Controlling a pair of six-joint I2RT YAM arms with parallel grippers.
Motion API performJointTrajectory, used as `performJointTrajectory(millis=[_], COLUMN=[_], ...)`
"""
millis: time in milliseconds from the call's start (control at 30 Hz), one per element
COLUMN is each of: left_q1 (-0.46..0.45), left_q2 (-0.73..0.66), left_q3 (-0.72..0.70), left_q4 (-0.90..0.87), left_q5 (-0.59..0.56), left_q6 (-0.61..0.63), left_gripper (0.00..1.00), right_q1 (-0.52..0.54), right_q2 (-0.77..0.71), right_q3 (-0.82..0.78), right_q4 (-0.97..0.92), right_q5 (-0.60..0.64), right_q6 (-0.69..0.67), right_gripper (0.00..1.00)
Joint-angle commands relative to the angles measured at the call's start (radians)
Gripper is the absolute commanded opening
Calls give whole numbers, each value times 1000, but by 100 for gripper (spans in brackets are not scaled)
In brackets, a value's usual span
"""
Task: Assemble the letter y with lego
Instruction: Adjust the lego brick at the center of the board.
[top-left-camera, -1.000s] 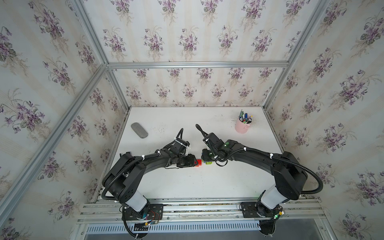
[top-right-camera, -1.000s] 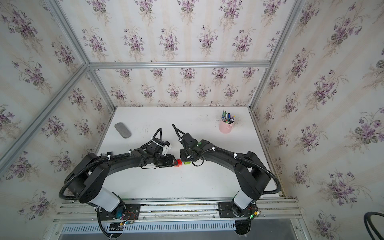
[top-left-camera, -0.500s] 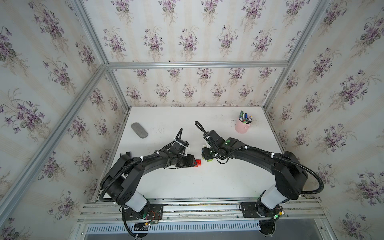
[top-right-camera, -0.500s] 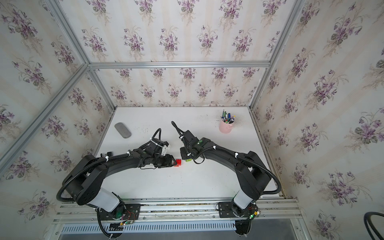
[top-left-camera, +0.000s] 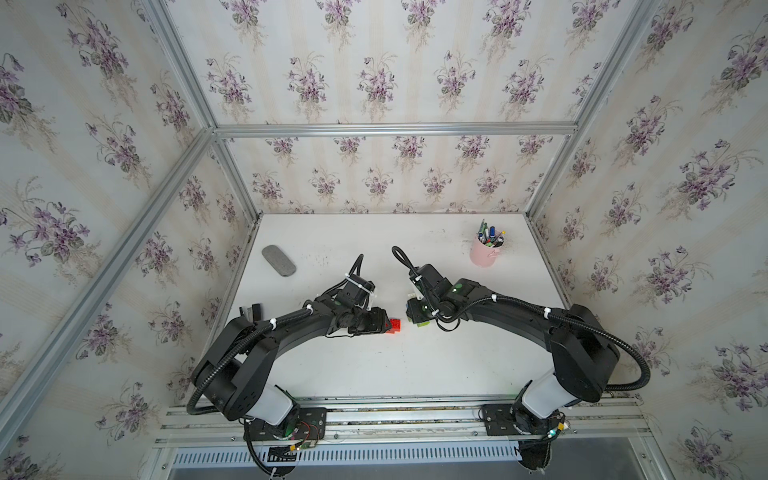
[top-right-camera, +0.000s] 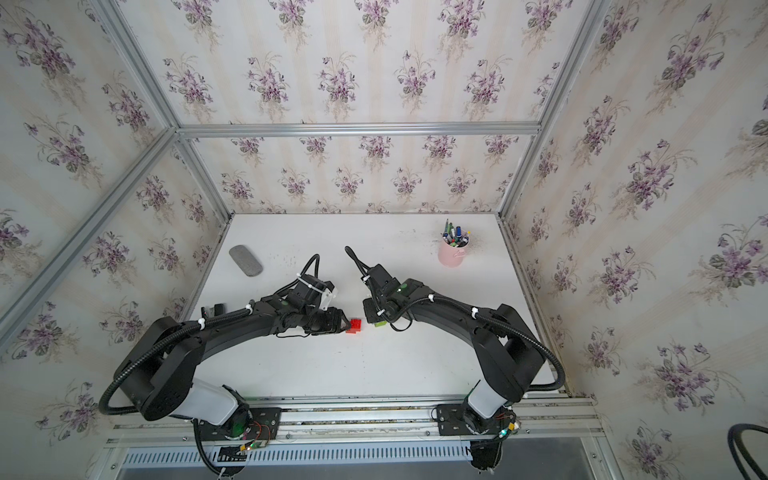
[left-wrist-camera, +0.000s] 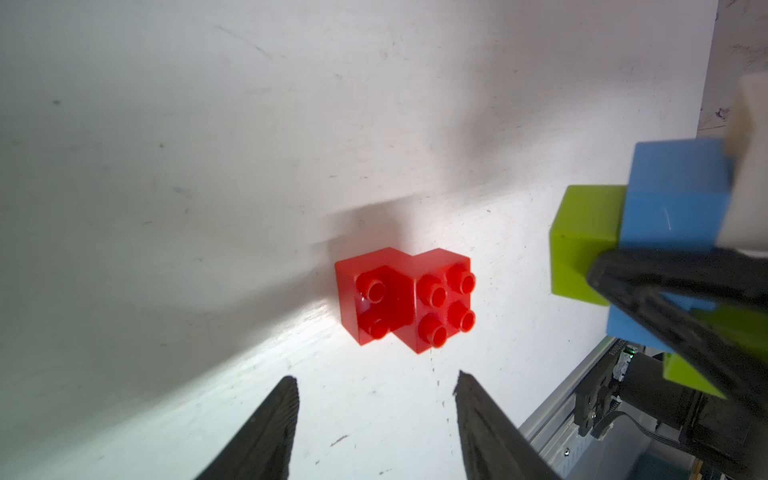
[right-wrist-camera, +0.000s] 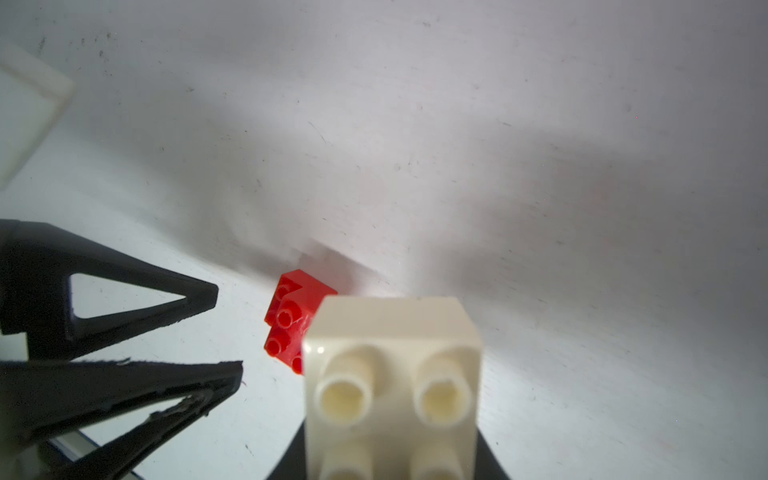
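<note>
Two red lego bricks (left-wrist-camera: 403, 299), joined with an offset, rest on the white table (top-left-camera: 374, 365) and appear in both top views (top-right-camera: 354, 325). My left gripper (left-wrist-camera: 376, 378) is open just short of them, apart from them, with nothing between its fingers. My right gripper (top-left-camera: 415, 318) is shut on a cluster of joined bricks. The left wrist view shows that cluster's blue brick (left-wrist-camera: 681, 199), lime-green brick (left-wrist-camera: 582, 237) and cream-white brick (left-wrist-camera: 748, 166). The cream-white brick (right-wrist-camera: 390, 374) fills the near part of the right wrist view, and the red pair (right-wrist-camera: 291, 320) lies beyond it. A small gap separates the cluster from the red pair.
A pink pen cup (top-left-camera: 484, 253) stands at the back right of the table. A grey oblong object (top-left-camera: 278, 260) lies at the back left. Aluminium frame rails and papered walls enclose the table on three sides.
My right gripper has drawn back a little to the right with its brick cluster, widening the gap to the red pair. The left arm has moved back and up a little.
</note>
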Motion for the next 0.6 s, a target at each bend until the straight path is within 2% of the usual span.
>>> performJointTrajectory(millis=[0, 567], left_q1=[-6, -23], left_q2=[-23, 65], left_q3=[-23, -7], left_q4=[-40, -58], left_q5=[-2, -101], left_q6=[19, 22], left_gripper=[61, 56], right_q1=[1, 1], right_q2=[-6, -6], right_q3=[8, -10], right_q4=[16, 38], right_q5=[2, -17], right_q6=[-11, -1], right_gripper=[20, 20])
